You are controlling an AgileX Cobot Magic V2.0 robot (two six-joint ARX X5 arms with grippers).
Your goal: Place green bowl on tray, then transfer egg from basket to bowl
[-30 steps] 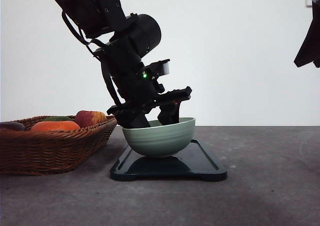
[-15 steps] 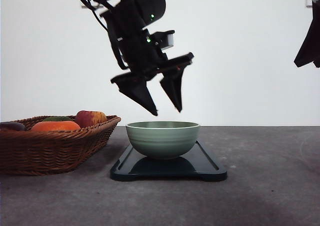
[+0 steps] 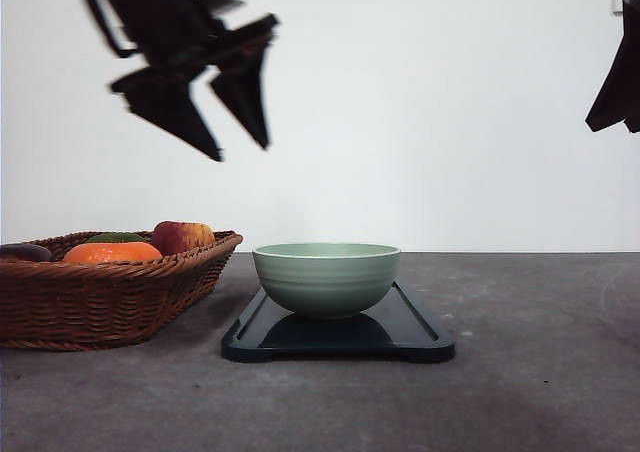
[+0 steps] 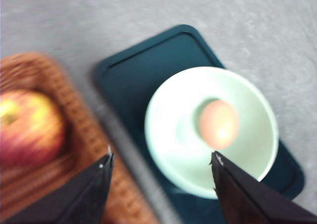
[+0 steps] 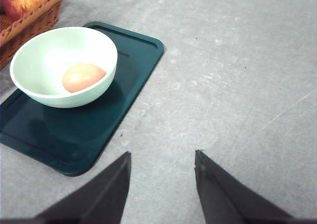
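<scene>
Grey and lightly scuffed, the desk (image 3: 520,392) runs back to a plain white wall. On it the dark tray (image 3: 415,332) carries the green bowl (image 3: 326,277) upright near its middle, and the wrist views show the egg (image 5: 82,77) lying in the bottom of that bowl, so by how things lie both steps of the task look done. The wicker basket (image 3: 110,292) stands just beside the tray's left end, with an apple (image 3: 181,237) and an orange fruit (image 3: 111,253) in it. The left end effector (image 3: 240,142) hangs high above the basket's near edge, spread wide and empty, with the bowl below it and off to its right. The right end effector (image 5: 161,184) is partly open and empty too, with the bowl and egg ahead of it; what remains is probably only clearing the arms.
</scene>
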